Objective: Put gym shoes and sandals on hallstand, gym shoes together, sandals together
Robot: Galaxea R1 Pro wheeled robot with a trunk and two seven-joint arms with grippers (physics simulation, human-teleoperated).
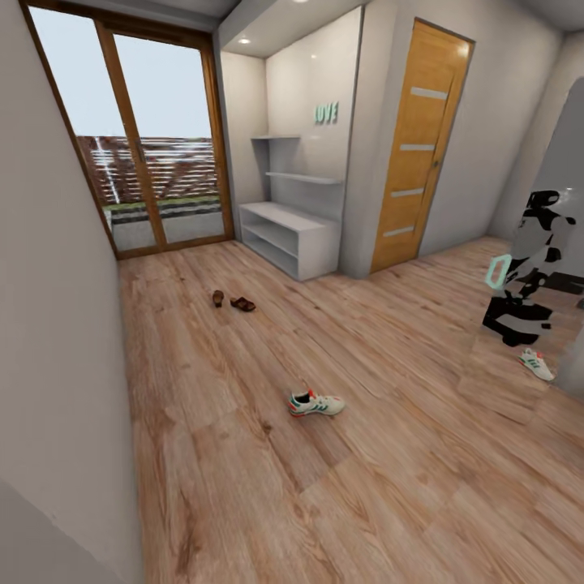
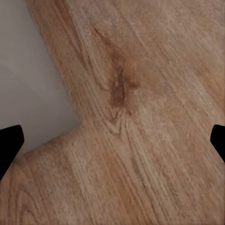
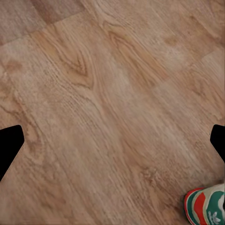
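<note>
Left fingers: flat matt black, no markings or screws to make out, seen as two angular wedges at the left and right edges of the left wrist view, each tapering to a blunt corner. Right fingers: same plain black wedges at both edges of the right wrist view. At the right edge of the head view, blocky body in black, white and grey patches, with a pale teal ring at its left side; too blurred for finer detail.
</note>
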